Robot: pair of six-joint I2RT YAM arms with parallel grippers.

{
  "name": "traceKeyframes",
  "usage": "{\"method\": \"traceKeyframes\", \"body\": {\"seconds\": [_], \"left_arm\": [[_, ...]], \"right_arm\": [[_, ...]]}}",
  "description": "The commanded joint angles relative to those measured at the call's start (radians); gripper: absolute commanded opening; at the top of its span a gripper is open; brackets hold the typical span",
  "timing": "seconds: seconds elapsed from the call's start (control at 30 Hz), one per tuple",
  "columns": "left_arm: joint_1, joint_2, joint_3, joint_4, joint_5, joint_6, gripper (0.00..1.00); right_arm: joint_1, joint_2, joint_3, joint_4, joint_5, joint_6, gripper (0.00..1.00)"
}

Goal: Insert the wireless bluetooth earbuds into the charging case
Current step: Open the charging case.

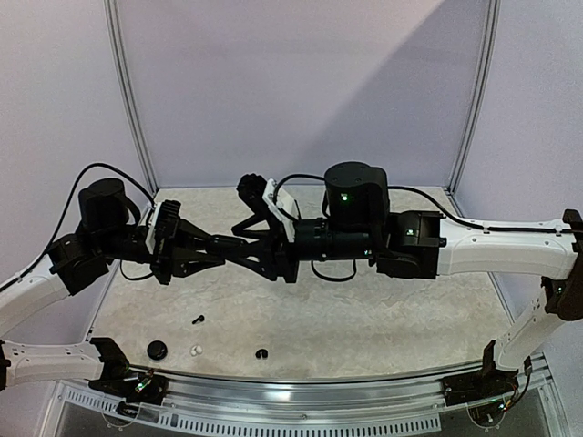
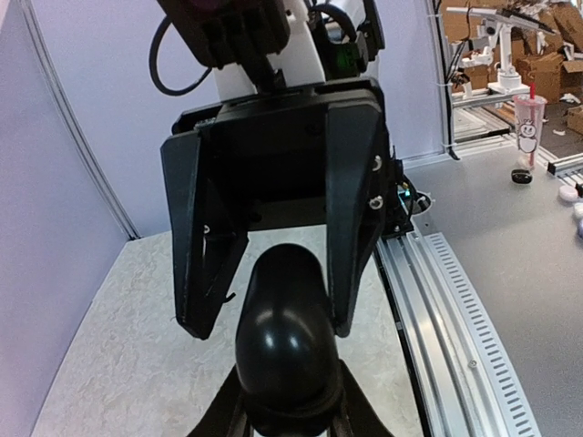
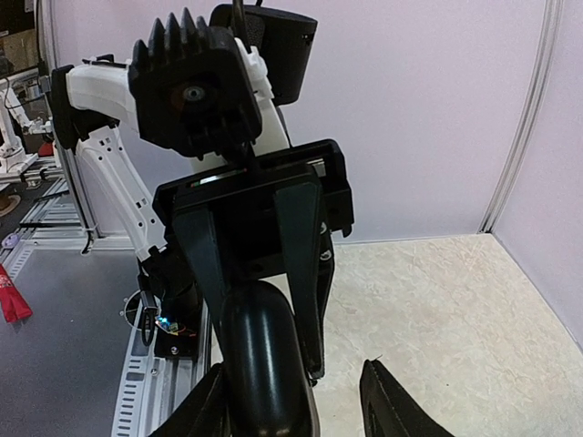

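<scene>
A glossy black, egg-shaped charging case (image 2: 287,337) hangs in the air over the table, and my left gripper (image 2: 290,410) is shut on its near end. My right gripper (image 3: 296,410) faces it from the other side with its fingers on either side of the case (image 3: 260,355). Its left finger is against the case, while its right finger (image 3: 393,405) stands clear with a gap, so it is open. Below, on the table, lie a black earbud (image 1: 198,319), a white earbud (image 1: 195,350) and another black earbud (image 1: 261,353). The case looks closed.
A round black object (image 1: 157,349) sits near the table's front left edge beside the earbuds. The two arms meet above the middle of the marbled table (image 1: 401,319). A metal rail (image 1: 319,391) runs along the front, and walls close off the back and sides.
</scene>
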Motion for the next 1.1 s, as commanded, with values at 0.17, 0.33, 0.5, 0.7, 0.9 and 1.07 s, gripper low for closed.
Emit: {"method": "traceKeyframes", "body": {"seconds": [0.17,0.33,0.5,0.7,0.9,1.07], "left_arm": [[-0.026,-0.009,0.006,-0.066,0.084,0.021,0.0],[-0.026,-0.01,0.004,-0.068,0.08,0.021,0.0],[-0.026,-0.01,0.001,-0.072,0.085,0.018,0.0],[-0.026,-0.012,0.0,-0.068,0.084,0.015,0.0],[-0.026,-0.019,-0.014,-0.018,0.075,-0.014,0.0],[-0.026,-0.022,-0.034,0.003,0.068,-0.029,0.0]], "right_arm": [[-0.035,-0.004,0.008,0.04,0.084,0.047,0.52],[-0.041,-0.006,0.004,0.038,0.089,0.061,0.55],[-0.048,-0.006,0.002,0.043,0.088,0.094,0.57],[-0.052,-0.019,-0.019,0.059,0.091,0.101,0.56],[-0.054,-0.017,-0.022,0.049,0.084,0.108,0.56],[-0.056,-0.017,-0.017,0.036,0.067,0.116,0.57]]}}
